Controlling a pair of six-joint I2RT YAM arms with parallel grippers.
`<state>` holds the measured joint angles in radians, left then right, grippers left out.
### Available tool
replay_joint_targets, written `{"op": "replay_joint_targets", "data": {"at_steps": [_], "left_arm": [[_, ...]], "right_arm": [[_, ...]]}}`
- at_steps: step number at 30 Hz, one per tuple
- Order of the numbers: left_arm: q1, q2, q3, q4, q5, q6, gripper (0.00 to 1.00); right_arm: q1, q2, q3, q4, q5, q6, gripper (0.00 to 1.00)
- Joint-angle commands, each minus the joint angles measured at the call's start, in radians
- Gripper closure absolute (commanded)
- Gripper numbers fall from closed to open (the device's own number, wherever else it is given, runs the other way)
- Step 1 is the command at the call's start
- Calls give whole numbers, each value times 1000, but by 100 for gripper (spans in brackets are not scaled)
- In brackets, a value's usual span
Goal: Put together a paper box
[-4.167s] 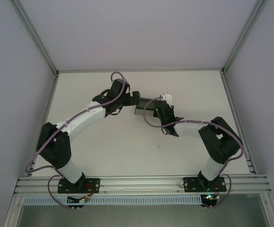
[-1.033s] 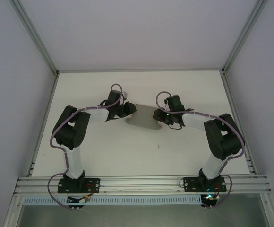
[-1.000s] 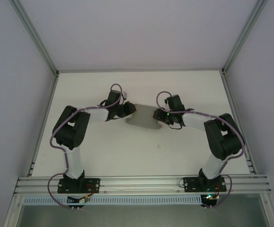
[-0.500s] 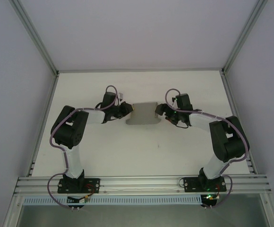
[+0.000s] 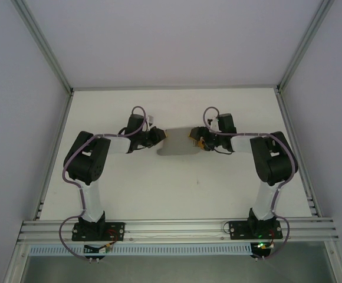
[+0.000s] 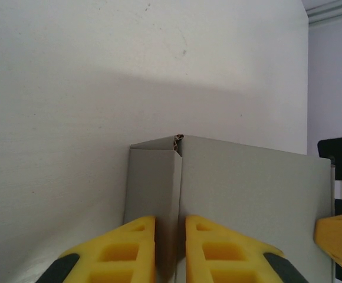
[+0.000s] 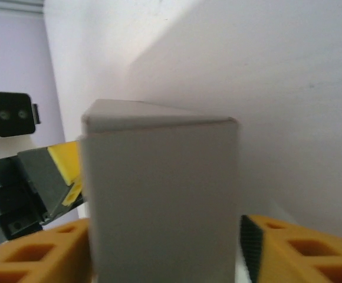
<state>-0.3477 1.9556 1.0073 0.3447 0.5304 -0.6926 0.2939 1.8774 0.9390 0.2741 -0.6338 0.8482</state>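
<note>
Box (image 5: pixel 177 144) sits mid-bench (image 5: pixel 177 188), toward the far edge. Its long axis runs L-R w/ a gripper at each end. Left gripper (image 5: pixel 160 137) is nearly shut over a wall seam at the box's left end, but that side isn't held. Right gripper (image 5: pixel 193 140) straddles the right end, jaws approx box-wide. There's a sliver of gap by one finger, so can't tell if it's actually squeezing. Imo next move turns on that: box lies dead between both, neither nearer.
</note>
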Motion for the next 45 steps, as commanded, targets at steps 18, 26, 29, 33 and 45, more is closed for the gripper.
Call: {"op": "replay_joint_targets", "data": {"at_steps": [18,26,29,33,45], "left_arm": [[-172,-427,114,-370,-232,814,0],[-408,-516,163,-614,-369,1330,0],[-430,-470,248,-766,-397,1383,0],[-490,-412,314,-872,-500,1490,0],[-506,-348,332,-783,-648,1545,9]], "right_arm": [[-90,-172,208,-676,-68,2,58],[-180,-156,248,-858,-370,136,63],[-189,-146,299,-979,-396,95,65],[-198,-167,296,-1009,-412,121,64],[-199,-147,299,-1075,-494,116,61]]}}
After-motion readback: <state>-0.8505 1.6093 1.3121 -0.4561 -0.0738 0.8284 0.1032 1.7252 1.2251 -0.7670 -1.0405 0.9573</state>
